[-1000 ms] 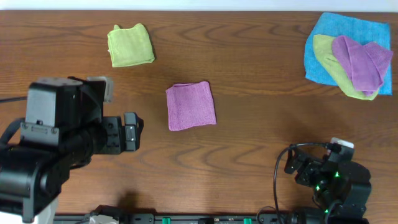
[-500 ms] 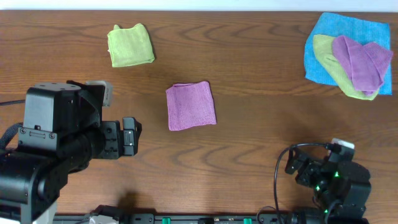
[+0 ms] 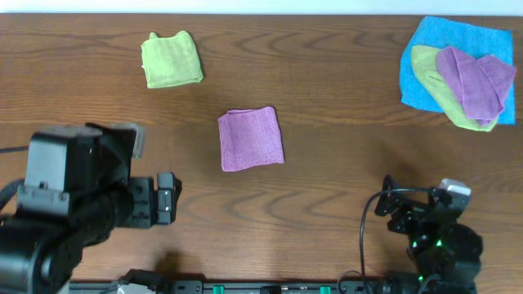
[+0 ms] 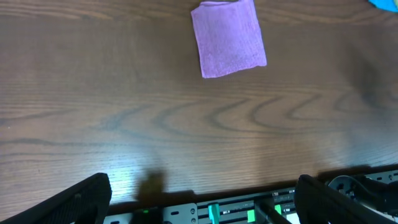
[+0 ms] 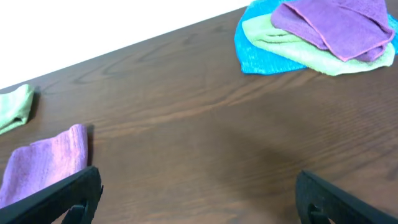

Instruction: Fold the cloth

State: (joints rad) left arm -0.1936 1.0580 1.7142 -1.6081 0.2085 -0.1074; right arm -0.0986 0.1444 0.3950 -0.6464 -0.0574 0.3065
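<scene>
- The left gripper point(image 4: 203, 180) is held high over the near edge of the table point(image 3: 343, 188), left of centre. In the left wrist view its fingers point(image 4: 81, 199) are seen spread wide, with nothing between them.
- A lime-green cloth point(image 3: 172, 59) lies folded at the far left of the table, well apart from both grippers. It is not handled.
- The cloth point(image 3: 251, 139) lies flat near the middle of the table, touched by neither gripper. It is a compact rectangle with fairly even edges — it is judged to be folded already, though the number of layers cannot be told.
- The step in hand is judged to be the close of the fold, since both grippers are at the near edge and apart from the cloth.
- If a further fold is wanted, one edge is to be pinched, lifted and carried across to the opposite edge. A low approach is called for, because the layers lie thin against the wood. Otherwise no contact is needed.
- The right gripper point(image 5: 198, 174) is at the near right of the table. Its fingers point(image 5: 68, 193) are likewise spread, and nothing is held.
- A blue cloth point(image 3: 474, 37) lies at the far right corner, with a pale green cloth point(image 3: 433, 82) and a second purple cloth point(image 3: 474, 77) rumpled on top — this pile is left untouched.
</scene>
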